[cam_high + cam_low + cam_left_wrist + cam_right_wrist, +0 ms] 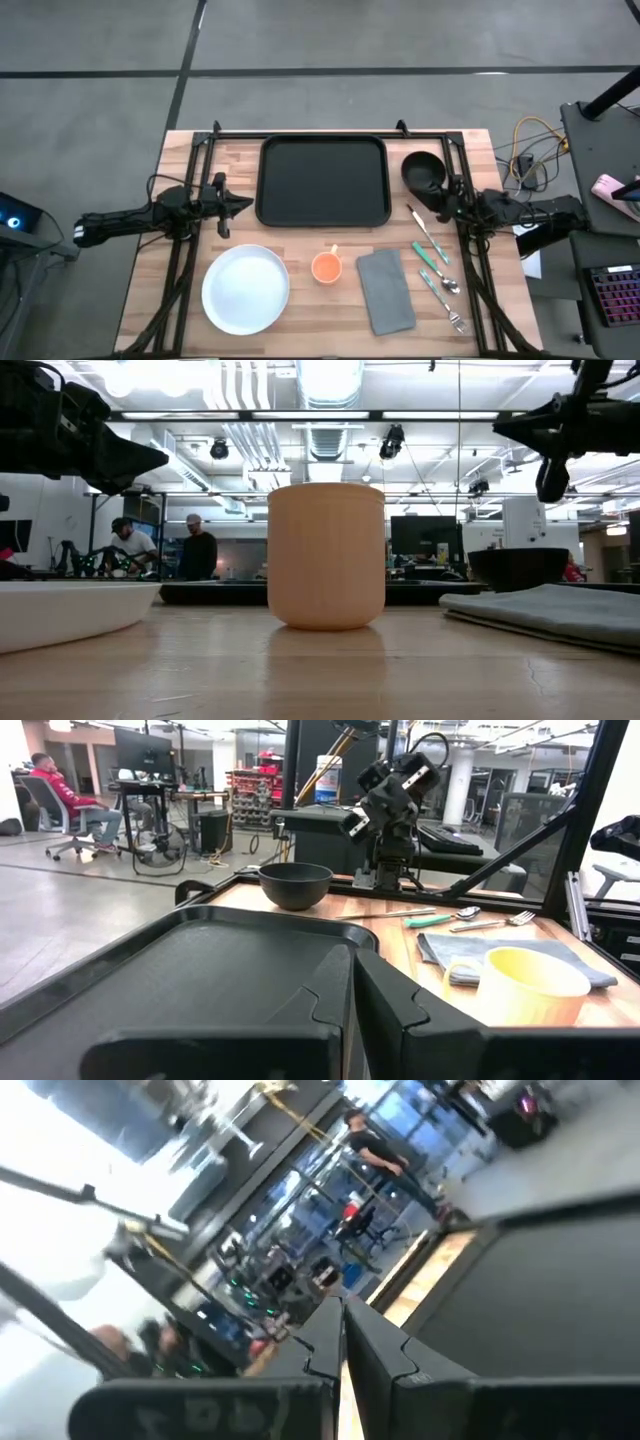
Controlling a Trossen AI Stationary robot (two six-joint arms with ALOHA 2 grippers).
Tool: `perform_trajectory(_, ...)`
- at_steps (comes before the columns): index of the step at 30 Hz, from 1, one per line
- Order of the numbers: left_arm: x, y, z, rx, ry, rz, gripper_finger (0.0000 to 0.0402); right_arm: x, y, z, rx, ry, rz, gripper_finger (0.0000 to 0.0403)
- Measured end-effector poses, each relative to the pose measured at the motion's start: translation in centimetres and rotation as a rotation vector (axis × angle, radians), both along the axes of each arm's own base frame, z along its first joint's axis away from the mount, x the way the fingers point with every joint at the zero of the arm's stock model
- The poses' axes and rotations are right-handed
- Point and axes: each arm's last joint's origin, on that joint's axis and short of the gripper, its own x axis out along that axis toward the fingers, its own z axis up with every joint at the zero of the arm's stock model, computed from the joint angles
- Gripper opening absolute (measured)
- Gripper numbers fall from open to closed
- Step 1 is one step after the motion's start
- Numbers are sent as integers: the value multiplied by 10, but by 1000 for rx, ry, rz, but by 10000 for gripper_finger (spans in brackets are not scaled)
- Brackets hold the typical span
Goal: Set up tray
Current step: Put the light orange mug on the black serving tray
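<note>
The black tray [325, 180] lies flat on the far middle of the table; in the left wrist view the tray [200, 960] fills the foreground. My left gripper [247, 205] is shut and hovers by the tray's left rim, raised above the table in the low view [155, 460]. Its fingers [400, 1010] point across the tray toward the right arm [390, 800]. My right gripper [442, 207] is shut too and hovers right of the tray, near the black bowl [424, 170], also raised [505, 428]. Both touch nothing.
A white plate [245, 290] rests near left, an orange cup [326, 267] stands near the middle, and a folded grey napkin [386, 291] lies beside it. Three utensils, two with teal handles [432, 262], lie right of the napkin. Black frame rails run along both table sides.
</note>
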Motion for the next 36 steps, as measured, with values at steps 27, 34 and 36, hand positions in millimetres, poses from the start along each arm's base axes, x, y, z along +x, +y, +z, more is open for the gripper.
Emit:
perform_trajectory(27,-1,0,8,-543,-112,8,139,16,2,-17,162,139,18,9)
perform_trajectory(34,-4,-2,47,-624,-192,-54,172,16,2,-18,161,141,18,9)
perform_trajectory(36,-3,-2,59,-610,-189,-55,171,16,2,-18,161,142,17,9)
